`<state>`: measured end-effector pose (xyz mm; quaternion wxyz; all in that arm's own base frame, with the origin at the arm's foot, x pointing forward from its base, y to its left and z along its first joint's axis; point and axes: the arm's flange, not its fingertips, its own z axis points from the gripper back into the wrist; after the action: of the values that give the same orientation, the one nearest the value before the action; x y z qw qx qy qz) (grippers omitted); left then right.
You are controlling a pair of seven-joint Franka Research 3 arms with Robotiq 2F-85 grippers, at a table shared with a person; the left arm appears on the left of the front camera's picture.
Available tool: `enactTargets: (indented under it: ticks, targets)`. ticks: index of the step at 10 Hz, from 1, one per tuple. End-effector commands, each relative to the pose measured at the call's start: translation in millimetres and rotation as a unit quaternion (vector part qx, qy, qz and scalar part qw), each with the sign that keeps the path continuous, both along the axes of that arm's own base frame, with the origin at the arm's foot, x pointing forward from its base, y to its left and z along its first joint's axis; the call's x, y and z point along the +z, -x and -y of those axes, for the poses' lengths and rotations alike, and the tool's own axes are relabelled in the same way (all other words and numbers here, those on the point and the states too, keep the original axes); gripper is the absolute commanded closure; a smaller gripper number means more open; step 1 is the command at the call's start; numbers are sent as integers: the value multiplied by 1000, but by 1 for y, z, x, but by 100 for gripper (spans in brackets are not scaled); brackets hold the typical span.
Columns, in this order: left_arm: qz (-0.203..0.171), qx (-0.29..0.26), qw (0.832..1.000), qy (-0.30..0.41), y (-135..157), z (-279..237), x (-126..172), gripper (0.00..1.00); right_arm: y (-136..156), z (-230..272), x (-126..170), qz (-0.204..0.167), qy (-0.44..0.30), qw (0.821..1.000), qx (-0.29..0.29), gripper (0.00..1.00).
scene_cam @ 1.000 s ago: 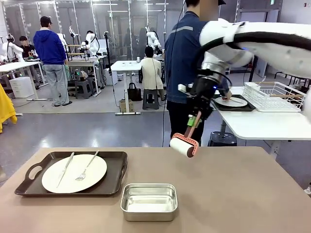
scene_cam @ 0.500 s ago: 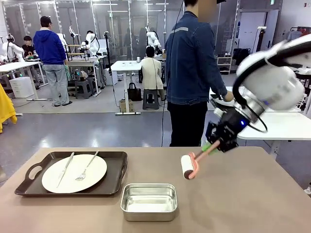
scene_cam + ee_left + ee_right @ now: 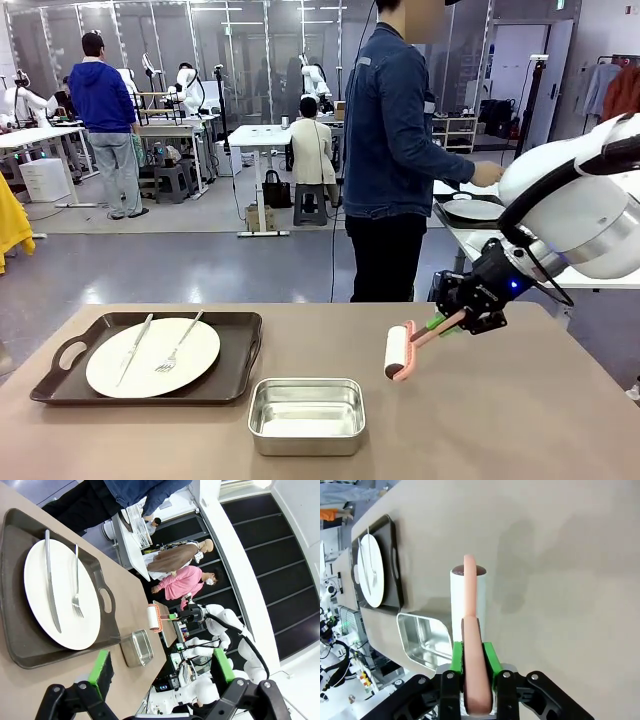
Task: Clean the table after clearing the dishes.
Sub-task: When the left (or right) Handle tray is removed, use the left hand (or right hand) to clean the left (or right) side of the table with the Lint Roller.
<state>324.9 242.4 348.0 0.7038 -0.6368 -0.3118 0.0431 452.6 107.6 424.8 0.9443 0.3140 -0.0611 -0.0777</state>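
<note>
On the brown table (image 3: pixel 500 420), at the left, a white plate (image 3: pixel 152 356) with knife and fork lies on a dark tray (image 3: pixel 245 350). My right gripper (image 3: pixel 441 323) is shut on the pink handle of a white roller (image 3: pixel 397 352), held low over the table to the right of the steel pan (image 3: pixel 306 415); I cannot tell whether it touches. The right wrist view shows the roller (image 3: pixel 468 600) straight ahead of the shut right gripper (image 3: pixel 471 660). My left gripper (image 3: pixel 162 666) is open and holds nothing, with the plate (image 3: pixel 60 595) ahead of it.
A person (image 3: pixel 395 150) stands at the table's far edge, turned right, one hand at a second plate (image 3: pixel 475 210) on a dark tray on a white side table (image 3: pixel 540 265). A white dish rack stood there earlier.
My right arm has swung right and down, bringing the roller from above the far edge to low over the table. The person has turned towards the side table.
</note>
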Motion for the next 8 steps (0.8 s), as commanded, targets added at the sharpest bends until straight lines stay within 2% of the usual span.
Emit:
enactTargets:
  ticks: [1, 2, 3, 7, 8]
  targets:
    - [8, -7, 1000, -1, 4, -3, 1, 0, -14, -13, -6, 13, 2, 999, 33, 100]
    - [8, -7, 1000, -1, 4, -3, 1, 0, -20, -17, -8, 14, 3, 999, 52, 100]
    - [8, -7, 1000, -1, 4, -3, 1, 0, -4, -7, 1, 7, 2, 1000, 11, 100]
    - [8, -7, 1000, -1, 4, -3, 1, 0, -4, -7, 1, 7, 2, 1000, 11, 100]
    - [8, -7, 1000, -1, 4, -3, 1, 0, -9, -7, -3, 8, 2, 1000, 19, 78]
